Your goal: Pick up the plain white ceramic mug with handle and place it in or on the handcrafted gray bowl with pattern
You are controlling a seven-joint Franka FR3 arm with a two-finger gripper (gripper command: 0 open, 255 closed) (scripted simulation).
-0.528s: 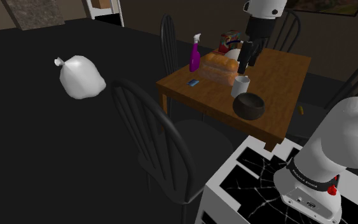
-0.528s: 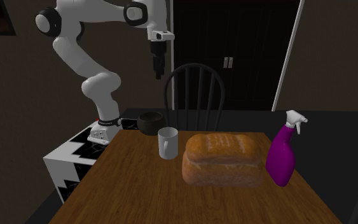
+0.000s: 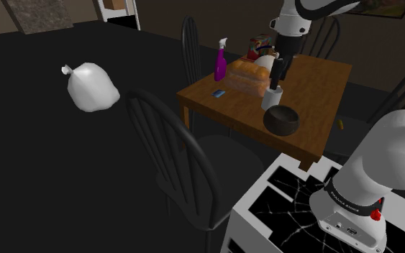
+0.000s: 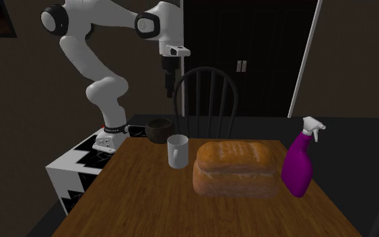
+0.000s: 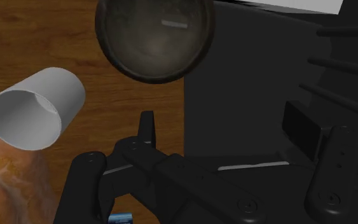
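The wooden table (image 4: 147, 202) stood in a dim room. On it sat a brown bread loaf (image 4: 235, 168) with a purple spray bottle (image 4: 299, 168) beside it. The dark round bowl (image 4: 159, 129) rested near the table edge closest to my stand. The white mug (image 4: 177, 151) stood upright between bowl and loaf, near both, its mouth empty. My black claw (image 4: 169, 86) hung in the air above mug and bowl, fingers spread apart, gripping nothing.
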